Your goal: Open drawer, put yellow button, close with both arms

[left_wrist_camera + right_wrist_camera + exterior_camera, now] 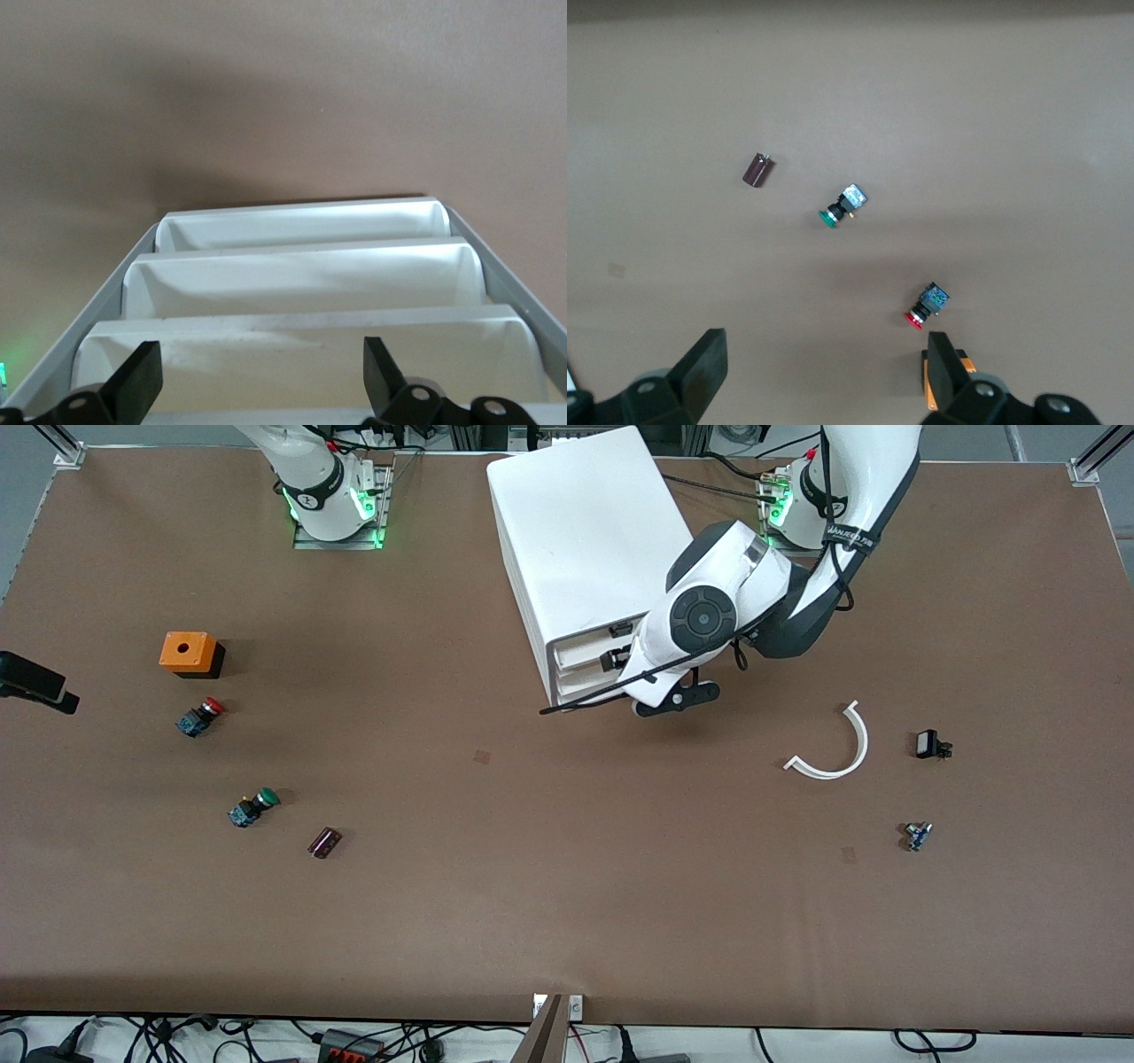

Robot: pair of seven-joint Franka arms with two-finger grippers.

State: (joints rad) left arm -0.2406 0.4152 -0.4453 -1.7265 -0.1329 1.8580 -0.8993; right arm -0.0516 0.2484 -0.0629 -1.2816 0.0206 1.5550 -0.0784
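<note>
White plastic drawer (310,341), the top one in the cabinet (585,531), looks shut. The left gripper (261,376) sits at its front, released, fingers wide. It should hook the lip squarely and pull straight out. The right gripper (824,354) waits released above the red button (914,319) and green button (829,217). No yellow button shows.

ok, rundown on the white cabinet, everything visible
The cabinet is a boxy, glossy white plastic unit standing on the table between the two arm bases. Its stacked shallow drawers face the front camera and look empty where visible. The left pincer is open at the drawer fronts; contact cannot be told.
</note>
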